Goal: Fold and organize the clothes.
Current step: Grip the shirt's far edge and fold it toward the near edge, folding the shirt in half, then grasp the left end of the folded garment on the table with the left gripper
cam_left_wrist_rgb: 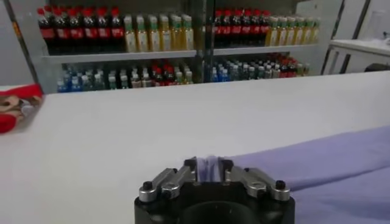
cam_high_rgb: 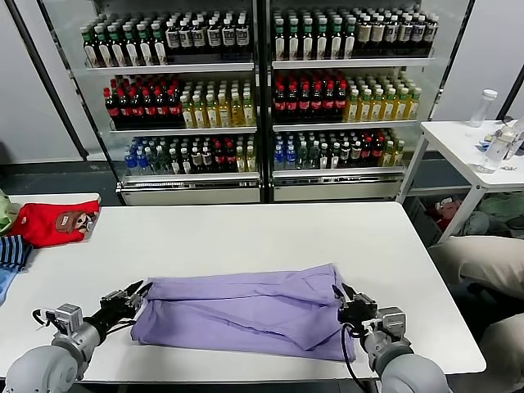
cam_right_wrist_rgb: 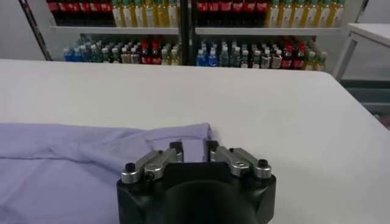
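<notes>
Lavender shirt [cam_high_rgb: 246, 309] on table [cam_high_rgb: 246, 237], folded, soft, limp, light. Left gripper [cam_high_rgb: 131, 299] and right gripper [cam_high_rgb: 348, 309] each releasing end edge; best hold: corners.

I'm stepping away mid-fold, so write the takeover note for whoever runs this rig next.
Left gripper: releasing the left edge of the soft lavender-purple T-shirt.
Right gripper: releasing its right edge.
T-shirt: lies across the white table's near edge, folded over into a long band.
Red garment and blue striped cloth: far left, apart from it.
Done: lengthwise fold.
Left: probably fold crosswise, tidy.
</notes>
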Motion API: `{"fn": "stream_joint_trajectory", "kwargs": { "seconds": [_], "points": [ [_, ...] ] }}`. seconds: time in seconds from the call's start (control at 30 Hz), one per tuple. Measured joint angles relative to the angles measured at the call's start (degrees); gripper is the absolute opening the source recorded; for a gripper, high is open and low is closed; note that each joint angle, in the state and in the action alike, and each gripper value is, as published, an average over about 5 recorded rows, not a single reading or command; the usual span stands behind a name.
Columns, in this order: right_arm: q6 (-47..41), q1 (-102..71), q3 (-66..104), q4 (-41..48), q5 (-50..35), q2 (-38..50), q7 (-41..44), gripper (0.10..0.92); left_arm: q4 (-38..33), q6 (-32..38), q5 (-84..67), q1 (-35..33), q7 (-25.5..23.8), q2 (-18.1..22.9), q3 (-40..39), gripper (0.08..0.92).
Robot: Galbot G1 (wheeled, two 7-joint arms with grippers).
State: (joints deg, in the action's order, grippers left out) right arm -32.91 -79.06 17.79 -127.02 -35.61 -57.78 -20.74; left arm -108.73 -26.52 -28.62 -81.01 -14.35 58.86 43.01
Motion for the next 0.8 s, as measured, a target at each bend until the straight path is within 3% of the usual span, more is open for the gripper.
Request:
{"fn": "stream_joint_trajectory", "kwargs": {
  "seconds": [0.3,0.47,0.8],
  "points": [
    [-0.09,-2.45,-0.09,-0.76,1.46,-1.68,0.03,0.748,-5.01,-1.20,-2.09,-1.16,12.77,3.28,-3.00,0.687],
    [-0.12,-2.84,-0.24,-0.68,1.85,-2.03,0.03,0.816,-5.89,-3.17,-2.92,-1.61,18.56,5.10,-5.52,0.804],
    [-0.17,-3.36,-0.29,-0.80,2.40,-2.46,0.01,0.823,-6.20,-5.36,-3.25,-1.52,25.88,7.23,-9.05,0.807]
  ]
}}
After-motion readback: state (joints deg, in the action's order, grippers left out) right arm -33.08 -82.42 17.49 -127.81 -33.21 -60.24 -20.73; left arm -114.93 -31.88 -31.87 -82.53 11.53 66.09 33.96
